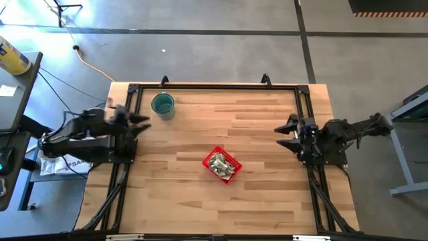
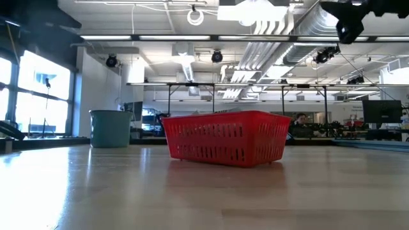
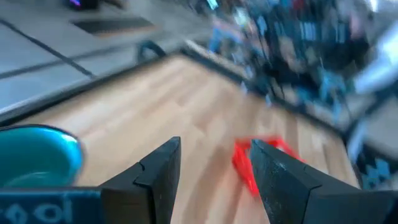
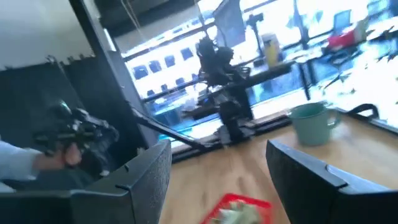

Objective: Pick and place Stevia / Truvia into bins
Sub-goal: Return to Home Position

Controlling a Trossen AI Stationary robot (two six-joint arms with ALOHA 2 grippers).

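**Arms moving at the edges, sachets heaped in the basket**

The bench (image 1: 200,201) fills the middle of the high view. No loose sachet shows on its wood, so the sorting looks finished. That would explain why both arms are moving near the frame's left and right edges, well apart from the basket. The left tool (image 1: 138,120) is near the teal cup (image 1: 162,105) at upper left, its fingers parted by a moderate gap and empty. The right tool (image 1: 286,132), at middle right, is part open and also empty. The red basket (image 1: 234,163) stands cornerwise just below centre. Inside lies the Stevia / Truvia (image 1: 220,165), a jumbled heap of small pale green-and-white paper sachets.
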